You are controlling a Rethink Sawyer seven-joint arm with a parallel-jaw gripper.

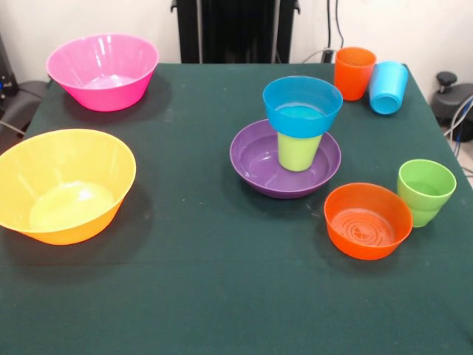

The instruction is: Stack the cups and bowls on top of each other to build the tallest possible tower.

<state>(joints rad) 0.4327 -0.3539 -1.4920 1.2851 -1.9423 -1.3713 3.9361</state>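
Note:
The tower stands right of the table's middle: a wide purple bowl (285, 163) holds a lime-yellow cup (298, 151) standing upright, and a small blue bowl (302, 105) rests upright on that cup. A small orange bowl (367, 220) sits to the front right, with a green cup (426, 191) upright beside it. At the back right an orange cup (354, 72) stands upright and a light blue cup (388, 86) lies on its side next to it. A big pink bowl (103, 69) is at the back left and a big yellow-orange bowl (65, 183) at the left. The gripper is out of view.
A dark green cloth (199, 274) covers the table. Cables and dark equipment (452, 100) lie beyond the right edge, and a grey object (18, 103) sits off the left edge.

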